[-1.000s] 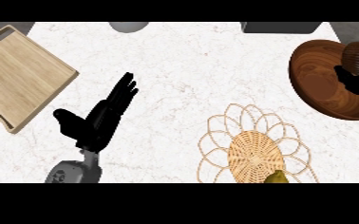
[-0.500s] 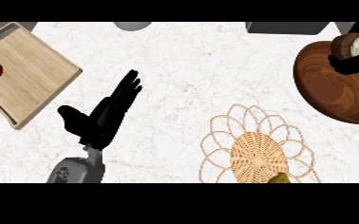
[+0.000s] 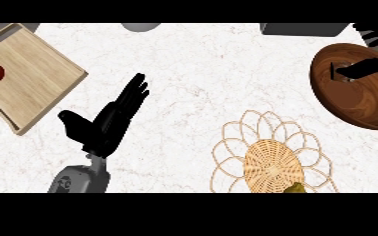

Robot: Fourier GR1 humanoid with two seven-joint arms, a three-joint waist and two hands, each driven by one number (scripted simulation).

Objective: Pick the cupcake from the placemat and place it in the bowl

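Right hand [image 3: 359, 70] over the bowl [image 3: 341, 101] at the right edge, partly cut off; holding something or not, cannot tell. Olive-yellow lump [image 3: 292, 188] at the lower edge of the placemat [image 3: 272, 159], mostly cropped: probably a pear; the cupcake has already been carried to the bowl. To do it well: come down over the cupcake from above, close round its base rather than its top, lift straight, carry level to the bowl, release low inside the rim. Left hand [image 3: 111, 121] resting lower left, spread flat, well apart. Board [image 3: 37, 82] far left, grey things [image 3: 141, 26] along the top: nothing between placemat and bowl.
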